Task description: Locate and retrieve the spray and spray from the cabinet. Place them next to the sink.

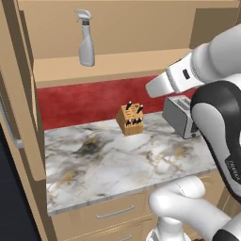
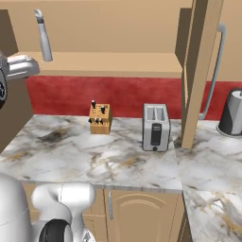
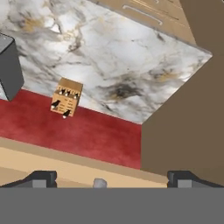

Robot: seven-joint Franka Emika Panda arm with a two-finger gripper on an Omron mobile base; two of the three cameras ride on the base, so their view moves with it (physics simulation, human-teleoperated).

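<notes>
One spray bottle point(image 1: 86, 38) stood on the cabinet shelf point(image 1: 117, 66) at eleven o'clock. Claw point(image 3: 106, 180) fingers were apart, empty. Better approach level, centring its body.

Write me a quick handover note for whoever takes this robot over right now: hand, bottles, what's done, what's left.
Hand: open, holding nothing, raised near the front edge of the shelf of the tan wooden wall cabinet, tips short of a small grey bottle top.
Bottles: the pale-grey plastic trigger spray bottle stands upright on that shelf, not grasped. I cannot pick out a second spray bottle.
Done: cabinet open, nothing retrieved.
Left: grasp the bottle, find the other, set both beside the sink; no sink in these views.
</notes>
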